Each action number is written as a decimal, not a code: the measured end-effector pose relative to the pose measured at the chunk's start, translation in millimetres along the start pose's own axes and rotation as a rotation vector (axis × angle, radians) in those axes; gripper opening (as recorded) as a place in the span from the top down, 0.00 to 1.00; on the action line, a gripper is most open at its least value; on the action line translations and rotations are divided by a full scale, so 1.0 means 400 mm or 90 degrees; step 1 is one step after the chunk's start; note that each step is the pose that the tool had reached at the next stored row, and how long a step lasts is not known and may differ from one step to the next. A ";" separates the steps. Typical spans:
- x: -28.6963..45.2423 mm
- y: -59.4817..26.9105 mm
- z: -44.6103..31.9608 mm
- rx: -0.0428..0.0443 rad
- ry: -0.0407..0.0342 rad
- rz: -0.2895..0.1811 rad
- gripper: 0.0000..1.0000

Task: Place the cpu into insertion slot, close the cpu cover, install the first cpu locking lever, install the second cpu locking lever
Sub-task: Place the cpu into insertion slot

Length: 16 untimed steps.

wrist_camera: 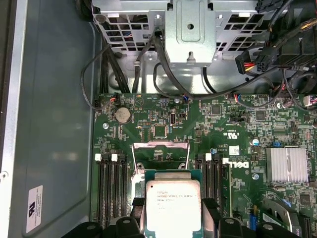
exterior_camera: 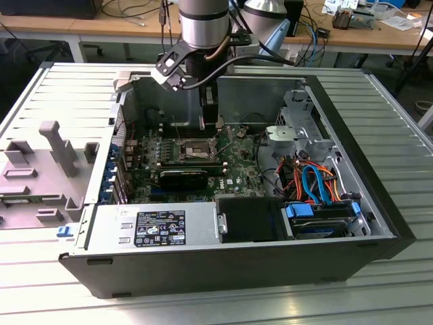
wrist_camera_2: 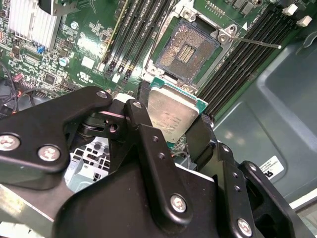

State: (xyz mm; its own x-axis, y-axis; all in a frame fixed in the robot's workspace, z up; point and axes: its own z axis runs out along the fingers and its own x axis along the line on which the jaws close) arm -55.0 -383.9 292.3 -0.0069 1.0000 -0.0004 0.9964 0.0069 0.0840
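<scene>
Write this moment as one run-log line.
claw shut on cpu | cpu unseated, near insertion slot | insertion slot empty | cpu cover open

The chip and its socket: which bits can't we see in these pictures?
1. Second wrist view: the black fingers of the gripper hide two edges of the chip.
2. First wrist view: the picture's edge cuts off one end of the chip.
3. Both wrist views: the chip's underside faces away.
4. Exterior view: the pins in the socket are too small to tell.
</scene>
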 end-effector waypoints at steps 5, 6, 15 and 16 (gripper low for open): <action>0.000 -0.003 0.013 0.0000 0.0000 0.000 0.46; 0.000 -0.003 0.013 0.0000 0.0000 0.000 0.46; 0.000 -0.004 0.021 0.0000 0.0000 0.000 0.46; 0.000 -0.004 0.024 0.0000 0.0000 0.000 0.46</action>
State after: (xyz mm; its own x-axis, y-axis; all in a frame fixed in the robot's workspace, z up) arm -55.7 -383.9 282.8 -0.0068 1.0000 -0.0004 0.9964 0.0068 0.0841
